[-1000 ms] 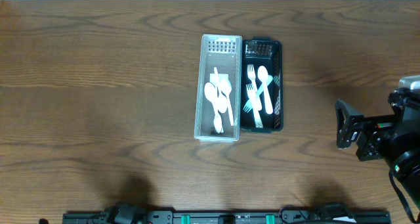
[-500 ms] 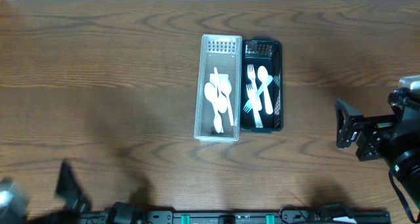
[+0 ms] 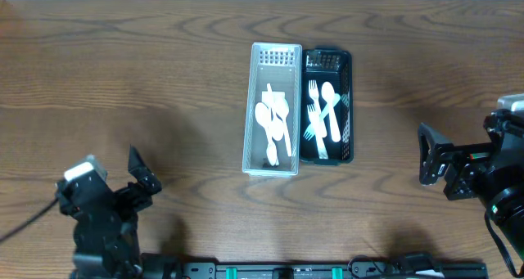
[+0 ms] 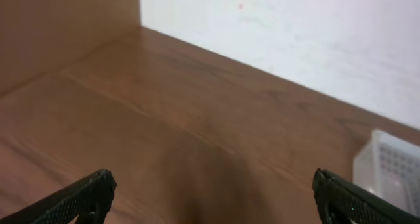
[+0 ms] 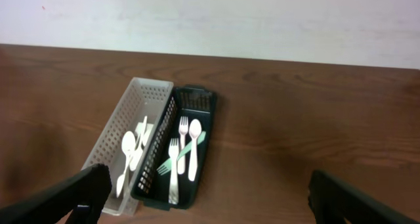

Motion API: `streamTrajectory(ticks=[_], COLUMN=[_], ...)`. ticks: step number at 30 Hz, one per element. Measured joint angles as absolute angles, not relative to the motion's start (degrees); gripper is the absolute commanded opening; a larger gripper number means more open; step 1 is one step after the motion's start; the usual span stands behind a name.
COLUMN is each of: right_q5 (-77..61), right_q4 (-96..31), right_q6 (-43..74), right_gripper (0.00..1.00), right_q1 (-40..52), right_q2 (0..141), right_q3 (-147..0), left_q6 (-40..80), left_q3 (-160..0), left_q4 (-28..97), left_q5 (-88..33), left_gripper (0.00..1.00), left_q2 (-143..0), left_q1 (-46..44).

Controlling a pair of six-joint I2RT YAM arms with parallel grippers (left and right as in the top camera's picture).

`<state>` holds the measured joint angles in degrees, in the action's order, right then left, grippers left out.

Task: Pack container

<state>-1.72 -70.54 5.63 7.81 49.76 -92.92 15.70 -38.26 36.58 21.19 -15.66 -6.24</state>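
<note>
The white spoon bin (image 3: pixel 276 56) and black bin (image 3: pixel 327 60), long axes front-to-back, sit between left tool (image 4: pixel 211 184) and nearer right tool (image 5: pixel 207 184), both spread apart.

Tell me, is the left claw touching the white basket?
Apart. The overhead view shows a wide stretch of bare table between the left gripper and the white basket.

Table (image 3: pixel 123 66) is showing mid-brown wood with wavy darker grain. White container (image 3: pixel 276 56) is looking translucent white, dotted with a perforated grid, and is carrying white spoons (image 3: pixel 274 123). Black container (image 3: pixel 327 60) is showing the same hole pattern, carrying white forks (image 3: pixel 316 119), one mint-green fork (image 3: pixel 310 132). Left gripper (image 3: pixel 141 171) and right gripper (image 3: pixel 426 155) are showing black. Wall (image 5: pixel 262 14) is showing plain white.
</note>
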Motion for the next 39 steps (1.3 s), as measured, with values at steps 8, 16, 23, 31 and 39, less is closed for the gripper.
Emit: streamTrajectory(ticks=[8,16,23,31,39], right_q5=[-1.7,-1.7,-1.7,-1.7,-1.7], right_q4=[-70.5,-70.5,-70.5,-70.6,-70.5], right_q6=[5.6,5.6,5.6,5.6,5.7], right_gripper=[0.99,0.99,0.99,0.99,0.99], right_q1=[7.8,7.8,7.8,7.8,7.8], right_q2=[49.8,49.8,49.8,49.8,49.8], right_q3=[-92.9,-92.9,-92.9,-92.9,-92.9], left_q6=[20.2,21.2,21.2,21.2,21.2], left_q3=[-22.9,-14.4,-12.4,-10.0,-10.0], left_q4=[34.1,34.0,34.0,33.6,33.6], left_q5=[21.2,21.1,21.1,20.9,20.9], left_gripper=[0.98,0.98,0.98,0.98,0.98], left_q2=[-3.8,-0.7,-0.6,-0.6,-0.6], left_q1=[-1.6,-1.1,-1.1,-1.0,-1.0])
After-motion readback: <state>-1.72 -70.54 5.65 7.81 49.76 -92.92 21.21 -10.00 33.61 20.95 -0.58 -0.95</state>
